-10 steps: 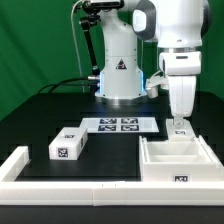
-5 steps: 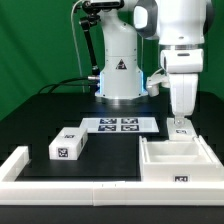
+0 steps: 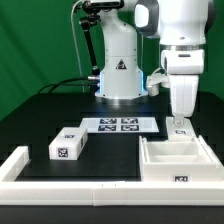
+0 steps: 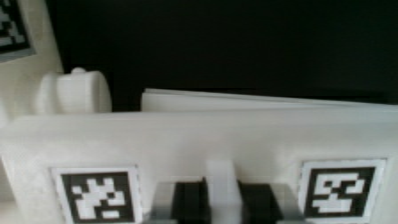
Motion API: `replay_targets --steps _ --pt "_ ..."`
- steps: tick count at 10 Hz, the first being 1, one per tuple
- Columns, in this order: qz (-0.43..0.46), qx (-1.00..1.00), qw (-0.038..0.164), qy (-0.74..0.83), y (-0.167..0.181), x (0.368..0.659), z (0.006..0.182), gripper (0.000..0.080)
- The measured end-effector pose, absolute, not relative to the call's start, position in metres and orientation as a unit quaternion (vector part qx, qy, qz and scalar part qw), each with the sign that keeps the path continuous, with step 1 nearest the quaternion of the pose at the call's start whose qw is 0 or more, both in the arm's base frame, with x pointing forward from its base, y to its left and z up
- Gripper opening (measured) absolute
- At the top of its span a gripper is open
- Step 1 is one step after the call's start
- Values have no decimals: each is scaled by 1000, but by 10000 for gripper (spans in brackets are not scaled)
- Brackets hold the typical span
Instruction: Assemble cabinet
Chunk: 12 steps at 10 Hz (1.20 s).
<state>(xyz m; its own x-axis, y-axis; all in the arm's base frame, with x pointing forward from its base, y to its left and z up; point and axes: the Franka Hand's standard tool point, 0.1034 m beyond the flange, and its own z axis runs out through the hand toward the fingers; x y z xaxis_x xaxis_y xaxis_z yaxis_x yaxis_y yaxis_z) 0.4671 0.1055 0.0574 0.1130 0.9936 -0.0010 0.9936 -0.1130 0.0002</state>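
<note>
Pincer (image 3: 180,127) low at cabinet shell (image 3: 160,172) far wall, fingers (image 4: 187,203) close tog., grip unclear; small block (image 3: 68,144) apart.

The exterior view is bright and evenly lit, seemingly from above, with only soft, short shadows on the black table (image 3: 40,115). It is coarse but in focus. The wrist view is dimmer and blurred: the cabinet (image 4: 196,135) looks hazy but its tags (image 4: 95,195) can be made out.

The end effector (image 4: 210,205) is cut off by the blurred wrist view's edge, its grip unclear.
</note>
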Motion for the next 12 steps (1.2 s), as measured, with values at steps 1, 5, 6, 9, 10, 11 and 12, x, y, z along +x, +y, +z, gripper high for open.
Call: replay_targets --steps 1,5,6,9,10,11,12 --pt "2 749 1 663 107 467 57 68" --pt "2 746 2 666 107 467 59 68" --pt "2 745 2 668 106 467 59 68" --pt "0 745 1 667 105 467 59 68" --pt "-1 745 1 667 105 467 59 68" --pt "-5 746 0 666 106 467 60 68" --pt "-6 747 -1 665 107 467 60 68"
